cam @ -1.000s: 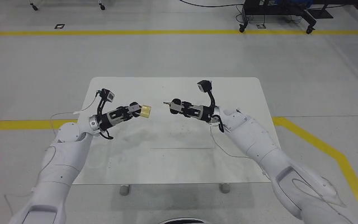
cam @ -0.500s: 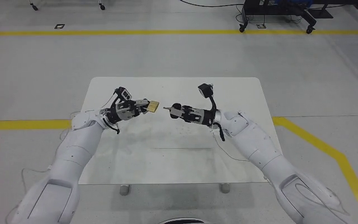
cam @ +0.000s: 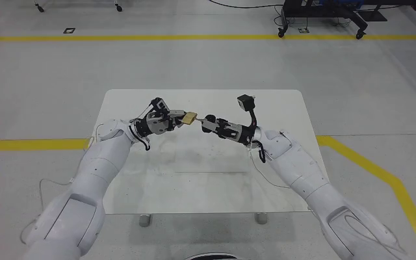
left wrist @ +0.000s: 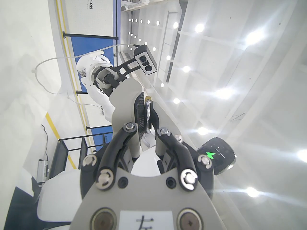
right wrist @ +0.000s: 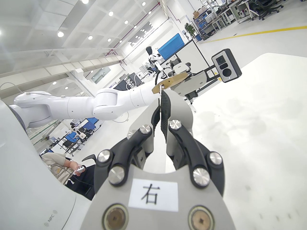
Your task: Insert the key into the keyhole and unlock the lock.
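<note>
1. my right gripper [right wrist: 161, 104], pinched shut on the key [right wrist: 162, 87], sits just beside the lock [right wrist: 170, 80].
2. key tip is at the lock's face; i judge insertion is the step in hand.
3. behind the lock, my left gripper [cam: 180, 119] clamps it.
4. next: push straight, then twist.

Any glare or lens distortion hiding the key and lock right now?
Left wrist view: ceiling lights flare across the frame, the wide lens bends straight lines, and the left end effector covers most of the lock. Right wrist view: even light, no glare on the key at the lock. Top view: evenly lit, faint shadows on the table.
</note>
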Robot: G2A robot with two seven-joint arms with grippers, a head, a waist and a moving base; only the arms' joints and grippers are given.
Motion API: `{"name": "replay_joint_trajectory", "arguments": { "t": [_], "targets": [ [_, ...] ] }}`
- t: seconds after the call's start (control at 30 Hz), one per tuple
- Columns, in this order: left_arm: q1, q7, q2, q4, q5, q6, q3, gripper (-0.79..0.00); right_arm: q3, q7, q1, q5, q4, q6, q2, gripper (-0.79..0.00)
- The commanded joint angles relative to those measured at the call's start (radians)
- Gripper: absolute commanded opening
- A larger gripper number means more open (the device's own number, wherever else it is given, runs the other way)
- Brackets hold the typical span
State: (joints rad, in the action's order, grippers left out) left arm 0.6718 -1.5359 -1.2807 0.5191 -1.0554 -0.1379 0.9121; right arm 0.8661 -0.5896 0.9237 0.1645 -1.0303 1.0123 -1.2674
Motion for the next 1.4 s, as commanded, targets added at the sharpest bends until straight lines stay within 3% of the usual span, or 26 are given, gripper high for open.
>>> {"name": "replay_joint_trajectory", "arguments": {
  "t": [0.0,0.33,0.7,1.37],
  "targets": [
    [-0.003,0.000,-0.003,-0.011,-0.024,0.013,-0.006,-0.785,0.009,-0.002,0.006,0.001,-0.010,0.000,0.002,-0.785],
    [-0.049,0.000,0.004,-0.087,-0.040,0.053,-0.021,-0.785,0.087,-0.001,0.028,-0.005,-0.024,0.000,0.019,-0.785],
    [-0.119,0.000,0.001,-0.051,-0.042,0.172,-0.111,-0.785,0.087,-0.001,0.028,-0.005,-0.024,0.000,0.019,-0.785],
    [-0.119,0.000,0.001,-0.051,-0.042,0.172,-0.111,-0.785,0.087,-0.001,0.028,-0.005,-0.024,0.000,0.019,-0.785]
  ]
}}
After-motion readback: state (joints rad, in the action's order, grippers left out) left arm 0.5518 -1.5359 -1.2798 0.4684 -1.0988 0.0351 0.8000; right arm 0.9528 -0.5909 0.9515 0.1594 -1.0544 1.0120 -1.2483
